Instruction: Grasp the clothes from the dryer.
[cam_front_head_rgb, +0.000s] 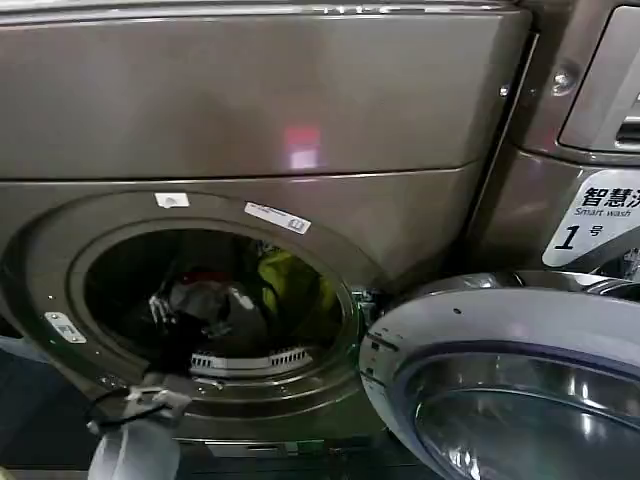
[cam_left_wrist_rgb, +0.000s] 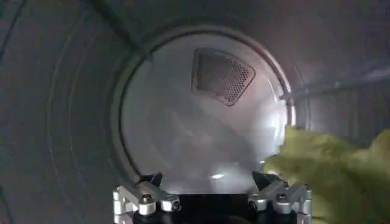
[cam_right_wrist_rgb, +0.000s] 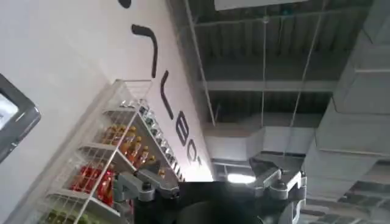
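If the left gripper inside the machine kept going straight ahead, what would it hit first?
Probably the drum's back wall. The left gripper, its fingers open, points at that pale disc with nothing between. The green garment lies off to one side, likely just outside that line, though depth is hard to judge.

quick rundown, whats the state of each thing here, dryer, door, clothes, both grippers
dryer: porthole open, clothes inside the drum.
glass door: swung open to the right of the porthole.
clothes: heaped in the drum, not gripped; lime green piece beside the left gripper.
left gripper: inside the drum, fingers open, holding nothing.
right gripper: away from the dryer, pointing up toward a ceiling, open, empty.
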